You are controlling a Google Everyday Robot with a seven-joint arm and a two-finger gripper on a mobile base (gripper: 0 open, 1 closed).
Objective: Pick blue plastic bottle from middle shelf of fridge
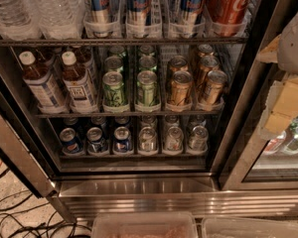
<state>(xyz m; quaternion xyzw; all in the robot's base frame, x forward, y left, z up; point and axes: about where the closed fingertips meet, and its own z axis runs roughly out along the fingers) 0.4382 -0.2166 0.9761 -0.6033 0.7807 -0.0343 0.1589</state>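
The fridge (139,187) stands open, with a steel frame and a dark interior. On the left of its middle shelf (129,114) stand two blue plastic bottles, one at the far left (39,83) and one beside it (78,83). Both have white caps, amber liquid and white labels with blue print. More bottles of the kind show dimly behind them. My gripper (283,108), a beige and grey shape, hangs at the right edge of the view. It is outside the fridge, in front of the neighbouring glass door and far to the right of the bottles.
Green cans (114,89) and gold cans (180,88) fill the rest of the middle shelf. Water bottles (49,9), tall blue-silver cans (138,6) and a red can (227,4) stand above, short cans (123,139) below. Cables (20,217) lie on the floor at left; plastic bins (144,226) sit at the bottom.
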